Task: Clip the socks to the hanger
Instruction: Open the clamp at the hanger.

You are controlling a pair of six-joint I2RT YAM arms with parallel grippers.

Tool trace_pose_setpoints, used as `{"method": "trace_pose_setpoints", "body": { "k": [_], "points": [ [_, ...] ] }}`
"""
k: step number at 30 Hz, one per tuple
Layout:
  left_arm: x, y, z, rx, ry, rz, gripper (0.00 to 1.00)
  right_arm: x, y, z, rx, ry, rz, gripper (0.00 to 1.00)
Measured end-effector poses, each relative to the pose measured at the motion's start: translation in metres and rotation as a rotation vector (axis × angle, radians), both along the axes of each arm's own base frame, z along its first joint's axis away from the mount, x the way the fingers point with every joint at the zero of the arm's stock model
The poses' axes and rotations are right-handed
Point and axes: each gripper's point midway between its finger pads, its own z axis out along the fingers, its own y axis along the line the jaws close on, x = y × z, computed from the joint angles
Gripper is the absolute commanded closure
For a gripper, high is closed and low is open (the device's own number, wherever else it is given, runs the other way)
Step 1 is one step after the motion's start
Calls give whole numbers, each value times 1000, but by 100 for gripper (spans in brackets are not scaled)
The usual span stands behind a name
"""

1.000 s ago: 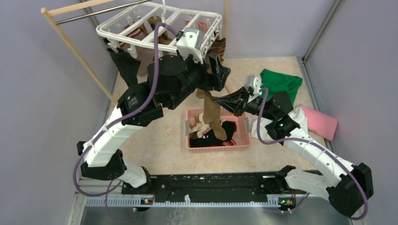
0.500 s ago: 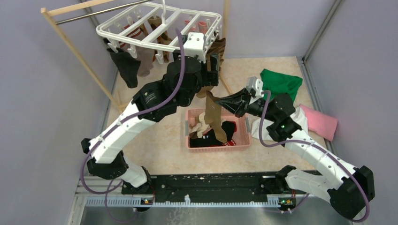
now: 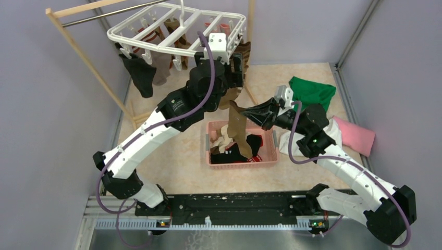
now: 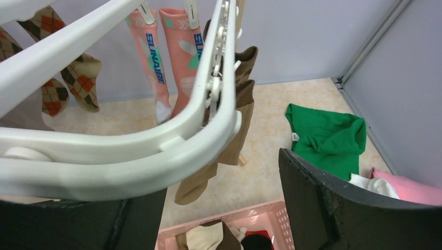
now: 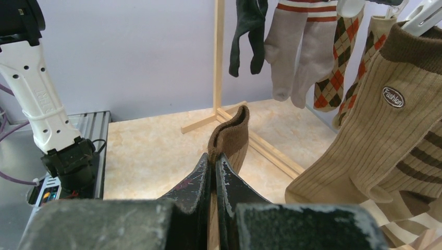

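Held item: brown sock, ribbed knit, dangling by its cuff above the pink basket, toe down among the socks in it.
Right gripper: my fingers are clenched on the cuff edge, with only a narrow strip of fabric between the pads.
Left gripper: fingers spread wide, grasping nothing. It is up at the hanger, at the frame's 4 o'clock corner. Whether it touches the rail, I cannot tell.
Handling, judged: light, limp and stretchy. It will sag and swing and will not keep any shape I give it. No fragility concern. The knit should not slip if pinched firmly.
Where to grip, judged: the cuff hem, doubled and thickest. A clip needs a free strip of cuff beside my pads.
Already hung: black sock at the frame's 8 o'clock, argyle pair, pink patterned pair, tan sock.
Surface: beige marbled floor, flat and matte.
Room: lilac walls close on three sides. The wooden rack carries the hanger at 11 o'clock overhead. A green cloth lies at the basket's 2 o'clock and a pink cloth at its 3 o'clock.
Clearance, judged: tight under the frame, since the hung socks crowd the clips.
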Motion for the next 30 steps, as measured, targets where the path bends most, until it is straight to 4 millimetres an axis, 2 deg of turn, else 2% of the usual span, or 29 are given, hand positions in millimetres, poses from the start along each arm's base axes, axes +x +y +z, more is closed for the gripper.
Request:
{"method": "trace_pose_setpoints", "body": {
  "k": [7,15,23,30],
  "points": [
    [14,8,9,-31,-38,37,22,1,-1,0,0,-1,-5,100],
    [21,9,21,-79,-81,53,20,2,-1,0,1,-2,-7,100],
    [30,8,11,-135,-59,56,17,4,-3,0,1,-2,-13,100],
    [27,-1,6,-207,-26,11,12,6,-5,0,0,-3,-22,100]
  ]
}}
